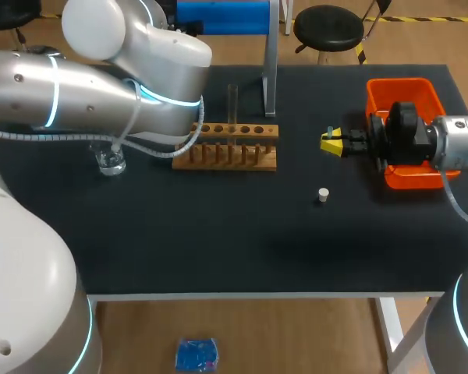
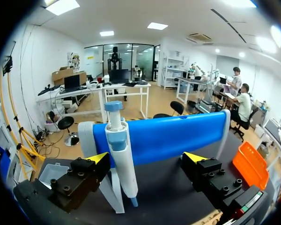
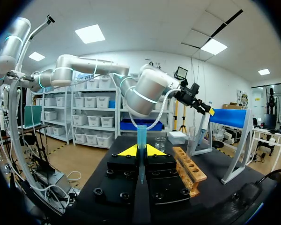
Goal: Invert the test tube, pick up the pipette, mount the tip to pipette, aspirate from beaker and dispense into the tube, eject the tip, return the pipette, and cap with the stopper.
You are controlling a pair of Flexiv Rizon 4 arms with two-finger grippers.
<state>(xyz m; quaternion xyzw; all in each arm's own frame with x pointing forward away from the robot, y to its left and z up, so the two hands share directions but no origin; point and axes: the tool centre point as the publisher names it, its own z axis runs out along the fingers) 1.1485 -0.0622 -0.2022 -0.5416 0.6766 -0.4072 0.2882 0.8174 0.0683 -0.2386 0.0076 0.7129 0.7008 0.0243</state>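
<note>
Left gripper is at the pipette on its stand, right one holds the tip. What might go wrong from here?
1. The pipette hangs off-centre in the open left gripper, close to one finger; closing may shove it askew on the blue stand.
2. The right gripper is shut on the slim blue tip; it may tilt before mounting.

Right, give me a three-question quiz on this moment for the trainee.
1. True or false: the left hand is shut on the pipette.
2. What does the right hand grip? A) stopper B) blue tip C) nothing
3. Fill in: the white stopper lies on the ____, apart from the wooden rack.
Key: 1 false, it is open and the pipette is not clamped; 2 B; 3 table.
</note>
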